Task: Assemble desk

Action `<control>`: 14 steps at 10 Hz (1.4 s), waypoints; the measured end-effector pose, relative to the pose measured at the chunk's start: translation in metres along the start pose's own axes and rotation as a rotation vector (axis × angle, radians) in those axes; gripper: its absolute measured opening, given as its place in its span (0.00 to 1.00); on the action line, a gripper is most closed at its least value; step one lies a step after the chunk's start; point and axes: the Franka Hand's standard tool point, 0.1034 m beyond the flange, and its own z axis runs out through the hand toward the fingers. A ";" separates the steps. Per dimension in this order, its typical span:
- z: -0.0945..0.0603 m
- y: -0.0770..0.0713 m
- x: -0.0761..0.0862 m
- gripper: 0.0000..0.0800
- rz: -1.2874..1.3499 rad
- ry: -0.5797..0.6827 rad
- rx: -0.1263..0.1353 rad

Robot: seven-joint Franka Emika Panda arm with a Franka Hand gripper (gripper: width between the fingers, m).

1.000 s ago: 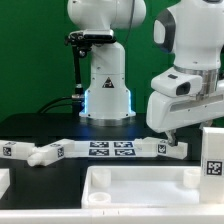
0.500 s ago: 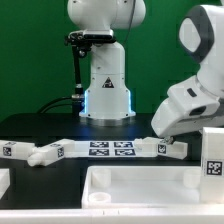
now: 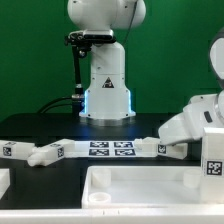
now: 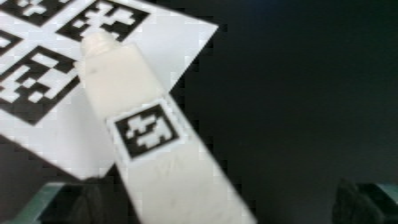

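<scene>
Gripper [image 4: 217, 203] jaws wide, dark fingertips [image 4: 368, 200] either side of one desk leg [image 4: 157, 135], gaps both sides, no grip. Leg: square-section matte white plastic, one black-and-white tag, lying flat, far end over the marker board [image 4: 175, 45] corner. More legs [image 3: 48, 153] at the exterior view's left. Rimmed tabletop panel [image 3: 140, 172] flat on the black table [image 3: 60, 175].
</scene>
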 end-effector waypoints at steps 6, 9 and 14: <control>0.015 0.016 0.010 0.79 -0.156 -0.014 -0.056; 0.015 0.017 0.010 0.35 -0.153 -0.014 -0.053; -0.045 0.059 -0.024 0.36 -0.007 0.019 0.097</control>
